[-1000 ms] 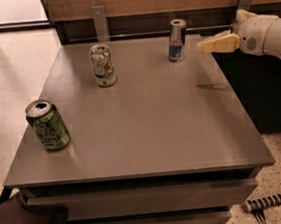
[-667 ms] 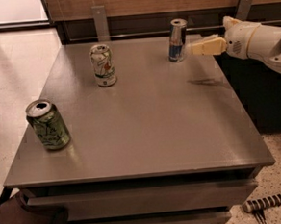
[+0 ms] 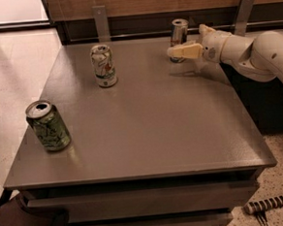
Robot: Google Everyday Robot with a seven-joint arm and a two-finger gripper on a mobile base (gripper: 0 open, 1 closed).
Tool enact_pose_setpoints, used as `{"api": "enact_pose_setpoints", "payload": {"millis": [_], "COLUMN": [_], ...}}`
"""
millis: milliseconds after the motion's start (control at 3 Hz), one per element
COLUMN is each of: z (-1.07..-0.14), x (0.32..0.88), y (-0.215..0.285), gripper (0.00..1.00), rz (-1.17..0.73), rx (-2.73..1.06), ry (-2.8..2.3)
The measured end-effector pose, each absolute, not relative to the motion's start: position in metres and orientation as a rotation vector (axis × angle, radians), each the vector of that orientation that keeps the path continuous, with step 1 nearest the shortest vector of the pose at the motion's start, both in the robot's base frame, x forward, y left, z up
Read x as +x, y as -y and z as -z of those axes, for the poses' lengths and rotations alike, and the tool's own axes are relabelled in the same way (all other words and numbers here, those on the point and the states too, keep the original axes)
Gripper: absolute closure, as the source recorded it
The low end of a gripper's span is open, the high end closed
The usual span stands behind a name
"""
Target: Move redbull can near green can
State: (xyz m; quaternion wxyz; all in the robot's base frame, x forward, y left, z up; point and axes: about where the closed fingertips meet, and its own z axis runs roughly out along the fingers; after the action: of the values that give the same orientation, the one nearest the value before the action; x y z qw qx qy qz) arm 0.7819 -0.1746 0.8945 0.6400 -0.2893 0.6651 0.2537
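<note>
At the near left corner, below the table's front edge, a dark brown bag-like shape [image 3: 23, 225] sits on the floor. At the near right, a black-and-white striped handle [image 3: 271, 203] lies on the speckled floor. The flat grey rectangular table [image 3: 157, 133] fills most of the view, with grey drawer-like fronts stacked beneath its near edge. Nearest on its top, close to the left edge, stands the wide green can [image 3: 47, 125] with dark scribbles and a silver top, upright and alone. Farther back and a little to the right, a white can [image 3: 103, 65] with green and red marks stands upright, well apart from the green one. At the far edge, right of centre, the slim, tall blue-and-silver redbull can [image 3: 178, 33] stands upright on the table, well apart from both other cans and a long way across from the green can. The cream-coloured tool [image 3: 176, 51] reaches in from the right at the end of a rounded white robot arm [image 3: 254, 53], level above the table, and its pale tip crosses in front of the lower part of the redbull can. The tool is open, not clenched on the can. Behind the table runs a brown wooden wall panel [image 3: 138, 1] with two upright grey metal brackets [image 3: 101, 21].
</note>
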Motion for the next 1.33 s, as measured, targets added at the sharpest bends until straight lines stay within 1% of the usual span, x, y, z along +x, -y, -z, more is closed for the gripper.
{"api": "enact_pose_setpoints", "payload": {"millis": [333,667,1000,1333], "z": [-0.891,-0.891,-0.891,-0.891], "x": [0.797,0.798,0.798,0.798], "y": [0.158,0.155,0.15,0.147], "gripper": [0.0,0.16,0.47,0.7], "rz": [-0.604,-0.607,-0.613,-0.616], "rx": [-0.683,-0.685,-0.689,-0.692], "ry": [-1.479,-1.476,-1.474,-1.473]}}
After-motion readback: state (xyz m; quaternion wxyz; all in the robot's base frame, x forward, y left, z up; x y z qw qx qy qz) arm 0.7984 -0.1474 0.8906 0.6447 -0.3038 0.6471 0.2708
